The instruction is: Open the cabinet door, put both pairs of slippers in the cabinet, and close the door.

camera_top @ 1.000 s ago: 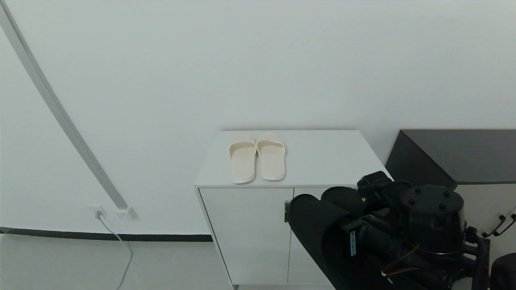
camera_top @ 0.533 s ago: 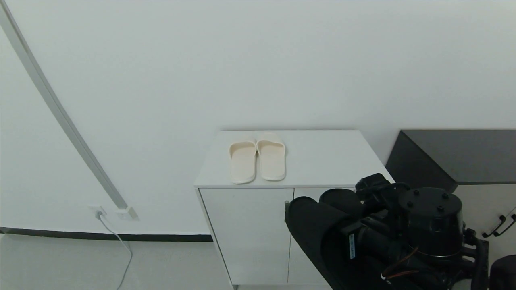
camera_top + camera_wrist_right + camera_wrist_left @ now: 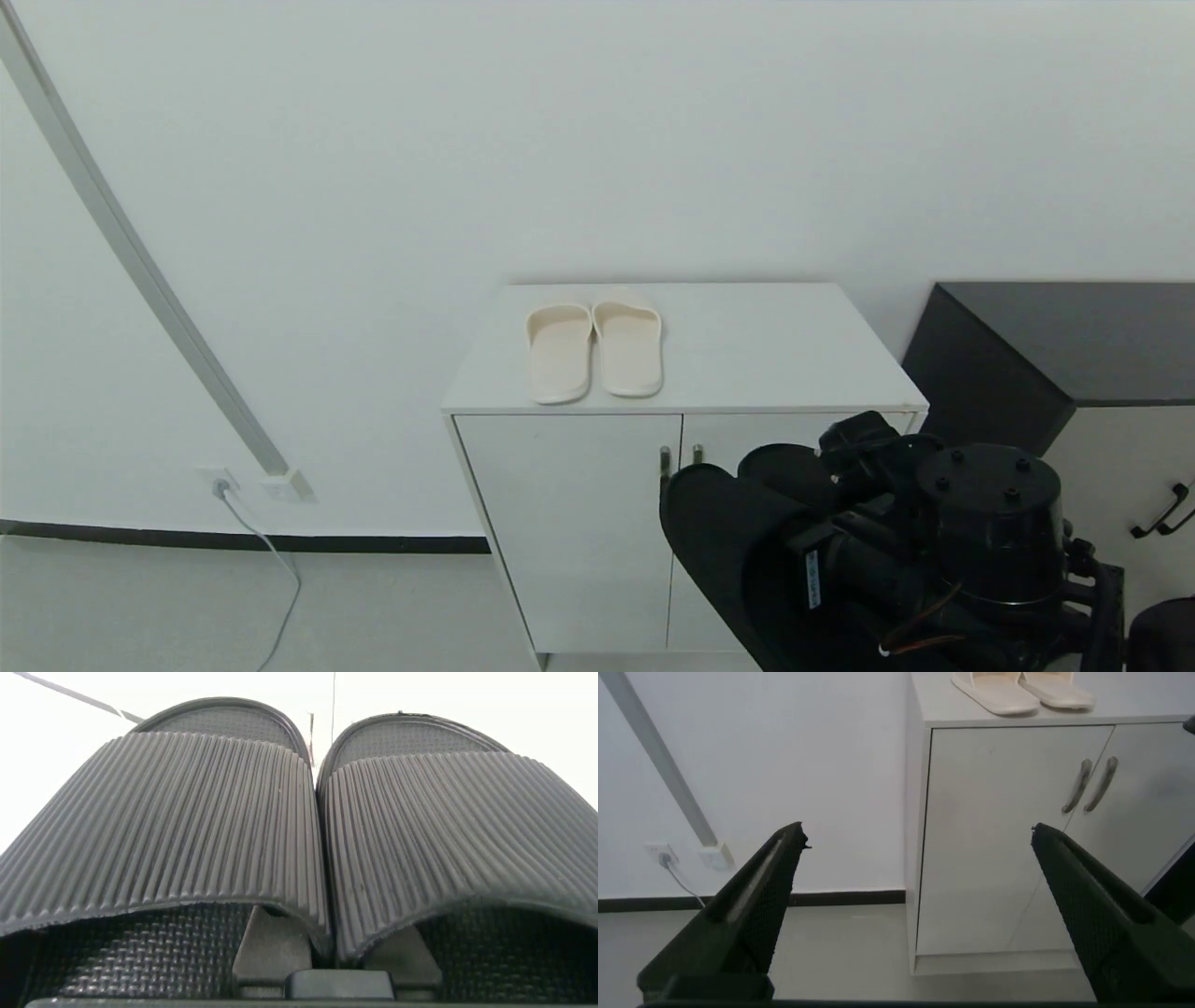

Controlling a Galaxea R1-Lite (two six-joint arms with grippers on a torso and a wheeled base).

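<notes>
my left pincer (image 3: 917,835) hangs wide open, low before the white 2-door cabinet (image 3: 560,523), whose doors are shut. the pair of cream plastic slippers (image 3: 595,350) lies side by side on the left part of its top. my right pincer (image 3: 332,957) grips the pair of black ribbed rubber slippers (image 3: 714,523) before the right door.

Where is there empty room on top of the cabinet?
The cabinet top is bare from the cream slippers to its right edge. A narrow strip lies free left of them. Crowded only where they sit.
</notes>
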